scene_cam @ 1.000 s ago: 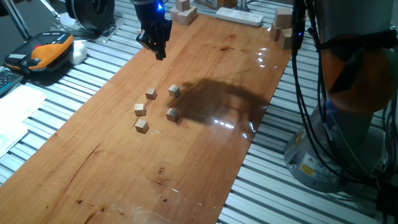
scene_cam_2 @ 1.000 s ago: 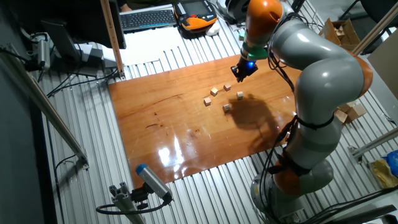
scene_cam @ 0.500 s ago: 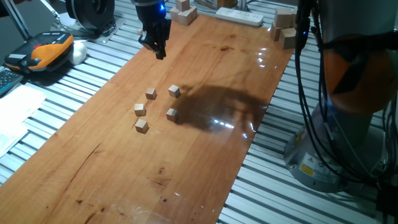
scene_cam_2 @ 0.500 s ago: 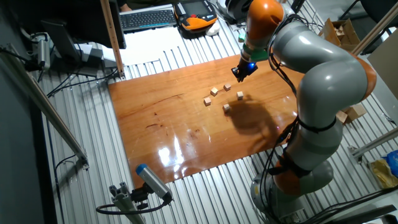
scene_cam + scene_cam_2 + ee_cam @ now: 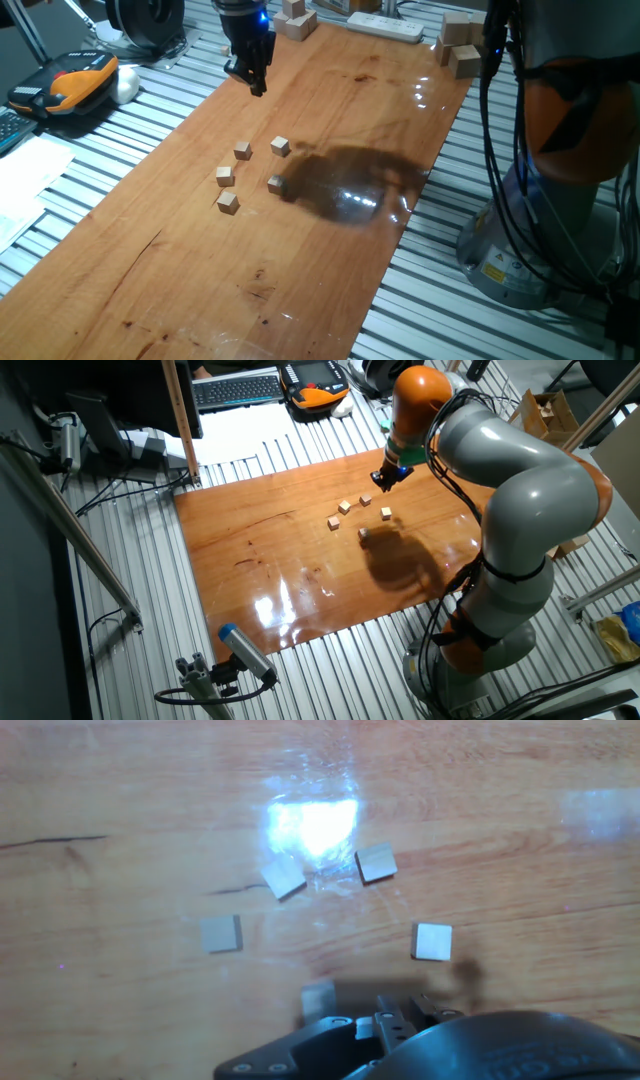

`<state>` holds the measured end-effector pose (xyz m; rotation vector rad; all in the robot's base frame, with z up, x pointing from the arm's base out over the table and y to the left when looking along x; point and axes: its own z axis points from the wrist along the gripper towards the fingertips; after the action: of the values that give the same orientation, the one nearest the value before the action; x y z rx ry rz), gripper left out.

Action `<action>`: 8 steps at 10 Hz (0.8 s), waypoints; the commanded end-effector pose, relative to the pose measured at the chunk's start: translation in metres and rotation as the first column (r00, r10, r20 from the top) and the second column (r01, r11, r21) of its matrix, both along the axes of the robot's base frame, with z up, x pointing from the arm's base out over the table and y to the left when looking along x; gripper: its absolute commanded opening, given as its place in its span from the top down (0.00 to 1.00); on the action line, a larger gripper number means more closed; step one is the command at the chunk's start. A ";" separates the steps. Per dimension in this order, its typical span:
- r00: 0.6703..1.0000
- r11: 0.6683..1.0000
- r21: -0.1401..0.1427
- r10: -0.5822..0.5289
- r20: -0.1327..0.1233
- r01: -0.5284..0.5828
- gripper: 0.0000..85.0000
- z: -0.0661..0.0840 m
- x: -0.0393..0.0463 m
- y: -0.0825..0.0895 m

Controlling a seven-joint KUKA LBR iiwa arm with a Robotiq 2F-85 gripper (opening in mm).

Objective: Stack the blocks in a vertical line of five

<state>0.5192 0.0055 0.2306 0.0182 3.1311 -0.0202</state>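
Nothing is stacked yet: all five blocks (image 5: 240,174) lie singly and apart on the surface (image 5: 330,270), while the claw (image 5: 254,78) hovers beyond them, apparently closed and empty.

- Glossy wooden board (image 5: 330,120) on a ribbed metal table (image 5: 120,110), bright glare on its varnish.
- Beside the board: white power strip (image 5: 385,26), keyboard (image 5: 238,390), orange-black device (image 5: 75,80), papers (image 5: 25,185).

Gripper closed, one cube partly covered

In the hand view the gripper (image 5: 400,1020) housing at 6 o'clock covers the lowest block (image 5: 318,999); the fixed views show its fingers (image 5: 257,82) closed together.
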 end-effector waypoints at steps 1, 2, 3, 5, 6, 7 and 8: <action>1.000 1.000 -0.004 0.003 0.005 -0.003 1.00 -0.002 0.0015 0.000; 1.000 1.000 -0.009 0.001 0.010 -0.001 1.00 -0.006 0.0042 -0.001; 1.000 1.000 -0.009 0.000 0.013 0.000 1.00 -0.010 0.0065 -0.001; 1.000 1.000 -0.009 -0.003 0.015 0.003 1.00 -0.017 0.0111 -0.002; 1.000 1.000 -0.009 -0.008 0.012 0.008 1.00 -0.022 0.0139 -0.003; 1.000 1.000 -0.009 -0.012 0.006 0.013 1.00 -0.028 0.0167 -0.004; 1.000 1.000 -0.010 -0.017 0.001 0.017 1.00 -0.033 0.0192 -0.005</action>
<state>0.5395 0.0007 0.1957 0.0466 3.1336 -0.0359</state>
